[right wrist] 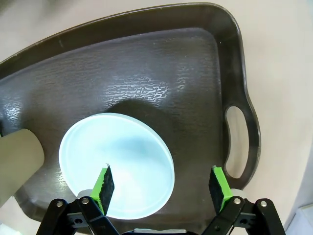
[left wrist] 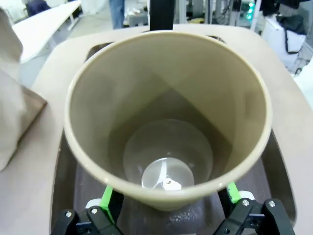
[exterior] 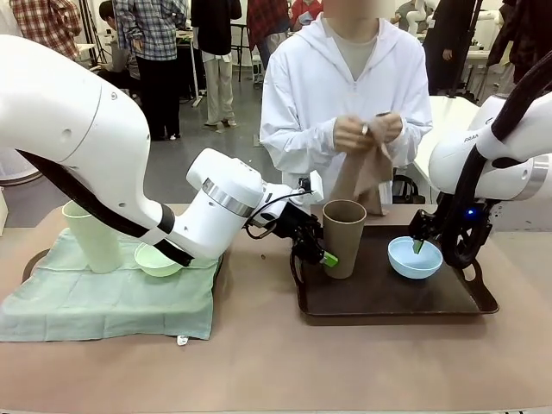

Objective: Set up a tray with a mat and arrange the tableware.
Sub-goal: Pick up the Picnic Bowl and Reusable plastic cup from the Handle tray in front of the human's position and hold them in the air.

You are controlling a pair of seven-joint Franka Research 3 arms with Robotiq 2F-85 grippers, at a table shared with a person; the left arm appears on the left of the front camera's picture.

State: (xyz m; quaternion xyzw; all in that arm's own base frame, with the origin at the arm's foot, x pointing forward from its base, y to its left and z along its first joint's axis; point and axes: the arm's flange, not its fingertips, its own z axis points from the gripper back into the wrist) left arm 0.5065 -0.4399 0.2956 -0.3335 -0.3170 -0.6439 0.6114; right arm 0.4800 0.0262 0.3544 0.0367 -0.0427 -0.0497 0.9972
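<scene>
- The robot's left arm cuts across the pale green tumbler (exterior: 90, 237) and the mint green bowl (exterior: 155, 260). It covers part of each where they stand on a green mat (exterior: 103, 302), well to the left of the tray (exterior: 388, 304).
- From the front, the left gripper (exterior: 323, 254) offers us one green pad at the tray's left end. Its other finger is lost behind the brown tumbler (exterior: 343, 237).
- In the left wrist view the brown tumbler (left wrist: 166, 98) gapes up at us, upright on the tray (left wrist: 66, 169), of which we make out dark slivers around its wall.
- In the right wrist view the picture's left edge crops the brown tumbler (right wrist: 17, 161), and the gripper's left finger hides a bit of the near rim of the light blue bowl (right wrist: 122, 147).
- The left gripper (left wrist: 169, 196) has its fingers (left wrist: 106, 198) spread wide, one on either side of the tumbler's lower wall. We cannot tell whether the pads press on it.
- The right gripper (right wrist: 161, 188) also stands wide apart and holds nothing. One pad is over the bowl's inside, the other over bare tray (right wrist: 146, 63) near the handle slot.
- From the front, the right gripper (exterior: 420, 245) hangs just above the light blue bowl (exterior: 412, 260), which sits on the tray's right half.
- Beyond the tray's far side, a person's hands (exterior: 366, 134) grip a brown cloth (exterior: 362, 177).
</scene>
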